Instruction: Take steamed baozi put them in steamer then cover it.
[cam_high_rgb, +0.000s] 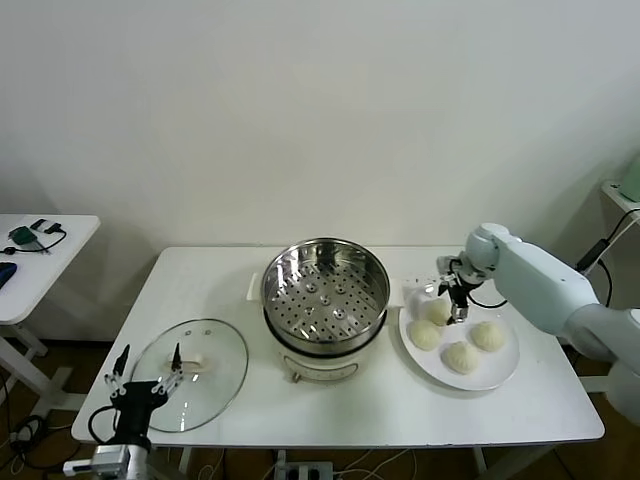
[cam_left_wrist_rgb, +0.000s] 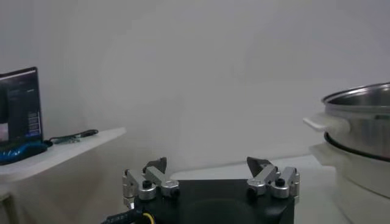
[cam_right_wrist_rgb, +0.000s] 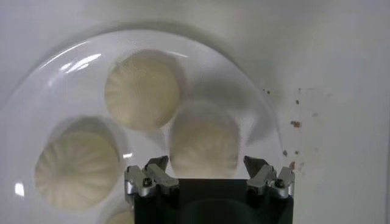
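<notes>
At right of the frame, the right tool hangs open and empty over a soft, light, easily dented baozi, best pinched gently across its sides, while the left tool waits open at lower left.

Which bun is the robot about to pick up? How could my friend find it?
Find the shiny steamer in the middle of the white table, then the white plate on its right. Four baozi sit on it. The one you want is at the back, on the steamer's side, right under the open right gripper; nothing hangs over the other three.
</notes>
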